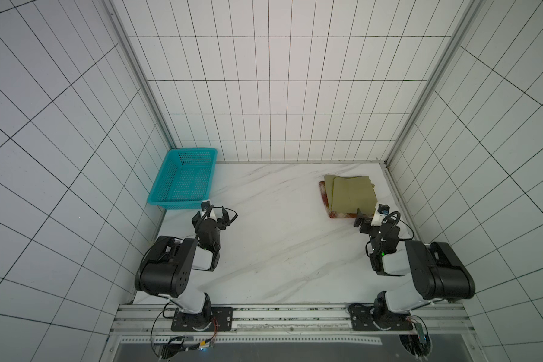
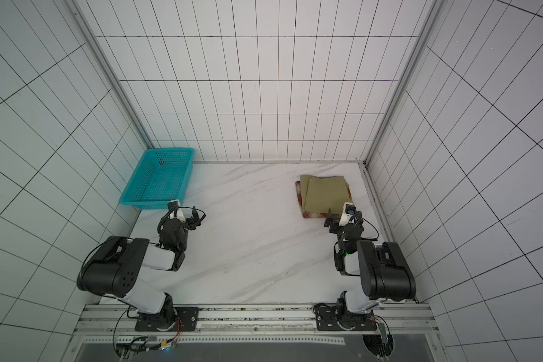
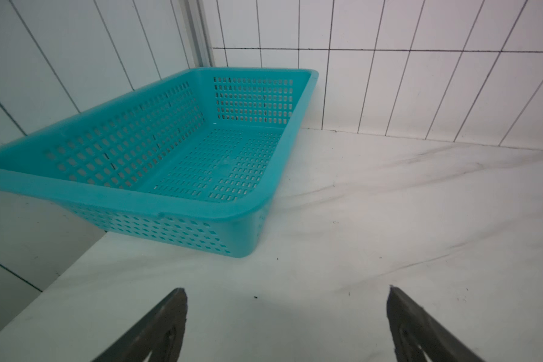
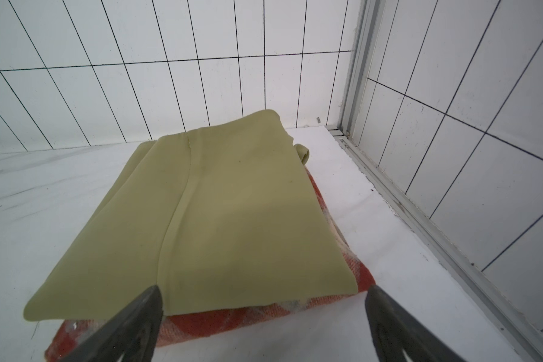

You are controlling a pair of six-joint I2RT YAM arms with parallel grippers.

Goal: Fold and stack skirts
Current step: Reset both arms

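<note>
The olive-khaki skirt (image 1: 353, 194) (image 2: 325, 196) (image 4: 217, 219) lies folded flat on the folded red-rust plaid skirt (image 1: 342, 215) (image 2: 311, 214) (image 4: 232, 319) at the back right of the table. Only the plaid skirt's edges show round it. My right gripper (image 1: 361, 217) (image 2: 330, 218) (image 4: 264, 290) hangs open just in front of the stack's near edge, with nothing between its fingers. At the left, my left gripper (image 1: 213, 215) (image 2: 184, 215) (image 3: 286, 290) stands open over bare table, just short of the basket's near right corner.
An empty teal perforated basket (image 1: 182, 204) (image 2: 152, 204) (image 3: 170, 200) sits at the back left, against the left wall. Tiled walls close in the white marbled table (image 1: 279, 235) on three sides. A metal rail (image 4: 420, 219) runs along the right edge beside the stack.
</note>
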